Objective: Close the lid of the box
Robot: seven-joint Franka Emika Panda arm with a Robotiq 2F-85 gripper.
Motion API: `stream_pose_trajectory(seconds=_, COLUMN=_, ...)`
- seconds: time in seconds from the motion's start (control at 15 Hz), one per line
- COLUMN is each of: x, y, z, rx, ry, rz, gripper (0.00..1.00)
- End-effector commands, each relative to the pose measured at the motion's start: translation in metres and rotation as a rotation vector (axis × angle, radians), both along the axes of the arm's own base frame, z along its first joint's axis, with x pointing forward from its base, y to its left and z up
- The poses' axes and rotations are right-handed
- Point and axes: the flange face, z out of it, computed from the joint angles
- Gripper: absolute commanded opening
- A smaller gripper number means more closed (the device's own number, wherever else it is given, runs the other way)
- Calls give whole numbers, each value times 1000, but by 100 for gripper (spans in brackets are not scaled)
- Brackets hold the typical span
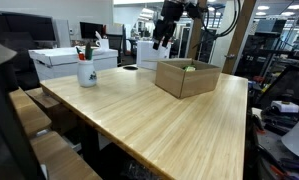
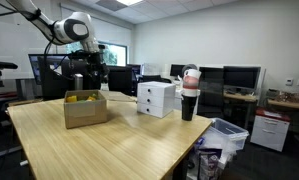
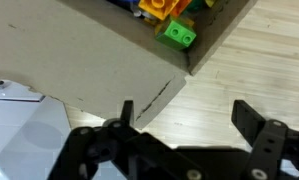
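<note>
The brown cardboard box (image 1: 187, 78) stands on the wooden table and also shows in the other exterior view (image 2: 85, 110). Its top is open, and coloured toy bricks (image 3: 175, 34) lie inside. In the wrist view a broad tan cardboard panel (image 3: 89, 55) slopes down from the opening; it looks like the lid flap folded outward, but I cannot tell it from the side wall. My gripper (image 3: 187, 115) is open and empty, its fingers straddling bare table by the box's corner. In both exterior views it hangs just above the box's far side (image 1: 163, 42) (image 2: 85, 78).
A white mug (image 1: 86, 71) holding items stands near the table's edge. White boxes (image 1: 74, 60) (image 2: 156, 97) sit on the table, and a dark cup (image 2: 188, 100) stands beside one. Monitors and office desks surround the table (image 1: 179, 130).
</note>
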Motion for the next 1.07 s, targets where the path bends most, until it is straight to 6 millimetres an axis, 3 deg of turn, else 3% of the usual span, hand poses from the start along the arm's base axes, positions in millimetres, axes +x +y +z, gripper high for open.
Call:
stream_pose_trajectory(seconds=0.0, x=25, y=8, z=-8, rx=-24, ry=30, rz=8, gripper=100)
stream_pose_trajectory(seconds=0.47, x=56, y=8, z=-17, rx=-27, ry=50, rz=4, gripper=100)
stream_pose_trajectory(seconds=1.0, x=88, y=-14, z=-16, rx=-36, ry=-14, rz=2, gripper=100)
